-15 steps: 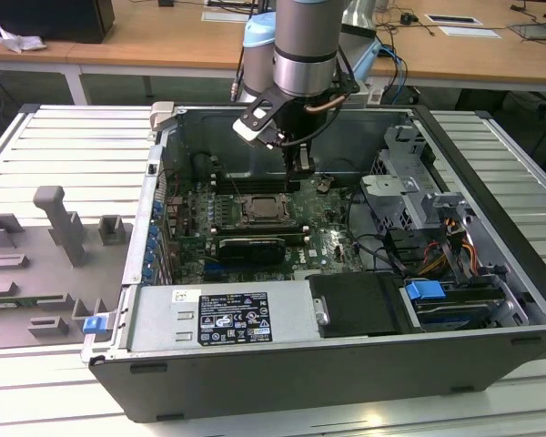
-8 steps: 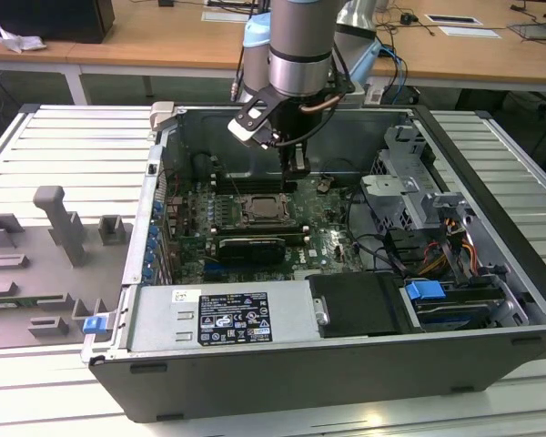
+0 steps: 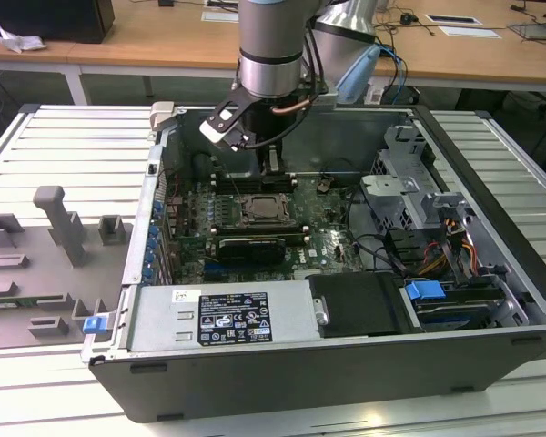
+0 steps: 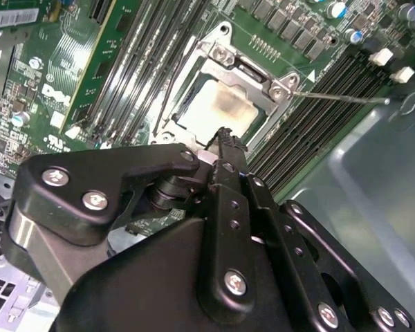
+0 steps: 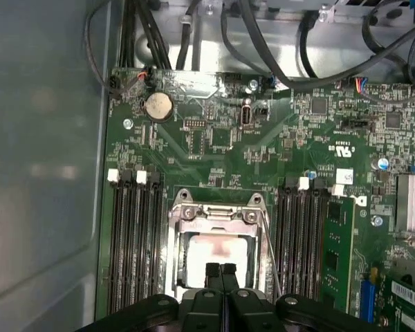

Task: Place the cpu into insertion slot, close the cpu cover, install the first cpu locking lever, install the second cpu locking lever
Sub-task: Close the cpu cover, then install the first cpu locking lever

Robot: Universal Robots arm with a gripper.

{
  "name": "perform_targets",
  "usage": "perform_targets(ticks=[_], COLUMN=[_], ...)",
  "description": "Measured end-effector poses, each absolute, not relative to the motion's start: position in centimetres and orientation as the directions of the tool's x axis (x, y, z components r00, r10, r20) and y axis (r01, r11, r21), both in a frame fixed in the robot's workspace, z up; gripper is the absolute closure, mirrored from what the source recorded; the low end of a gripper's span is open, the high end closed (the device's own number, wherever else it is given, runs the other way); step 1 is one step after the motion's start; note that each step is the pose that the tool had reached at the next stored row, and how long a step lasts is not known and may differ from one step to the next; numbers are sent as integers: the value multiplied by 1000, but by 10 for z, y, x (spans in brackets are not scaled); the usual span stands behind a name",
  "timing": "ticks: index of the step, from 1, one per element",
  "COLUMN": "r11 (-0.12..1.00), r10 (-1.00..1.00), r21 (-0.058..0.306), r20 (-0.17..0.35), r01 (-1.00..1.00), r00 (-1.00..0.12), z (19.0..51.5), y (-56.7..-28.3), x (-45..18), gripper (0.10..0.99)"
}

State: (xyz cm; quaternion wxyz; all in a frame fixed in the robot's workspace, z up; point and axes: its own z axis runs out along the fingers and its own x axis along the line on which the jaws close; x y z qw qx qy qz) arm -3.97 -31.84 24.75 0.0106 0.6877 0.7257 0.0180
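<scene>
hovering just above the cpu (image 5: 204, 252), which lies framed by the cpu cover (image 5: 214, 213), the gripper (image 5: 221, 270) has its fingers pinched together

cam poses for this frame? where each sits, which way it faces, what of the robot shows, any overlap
Exterior view: off the arm, raised, looking down at a slant into the open computer case; shows arm and gripper above the motherboard.
First wrist view: on the wrist, looking along the shut fingers at the chip in its socket.
Second wrist view: on the wrist, slanted from behind the gripper, its black body in the foreground.
Shared: both wrist views show chip, socket, memory slots.
</scene>
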Motion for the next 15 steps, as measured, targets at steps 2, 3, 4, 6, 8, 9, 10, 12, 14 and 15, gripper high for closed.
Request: perform_targets(ticks=[2, 3, 4, 6, 8, 9, 10, 12, 14, 15], r11=[53, 54, 54, 54, 53, 53, 53, 54, 53, 54], r10=[999, 998, 998, 998, 999, 999, 999, 998, 999, 998], r21=[41, 41, 41, 41, 41, 41, 41, 41, 41, 41], r20=[9, 9, 9, 9, 9, 9, 9, 9, 9, 9], r01=[998, 998, 998, 998, 998, 998, 998, 998, 998, 998], r00=[-54, -54, -54, -54, -54, -54, -54, -54, -54, -54], z=[247, 247, 247, 249, 250, 251, 252, 254, 257, 258], y=[-318, -318, -318, -318, -318, -318, -318, -318, -318, -318], x=[-41, -42, -42, -42, -42, -42, -42, -42, -42, -42], gripper=[980, 980, 980, 980, 980, 980, 980, 980, 980, 980])
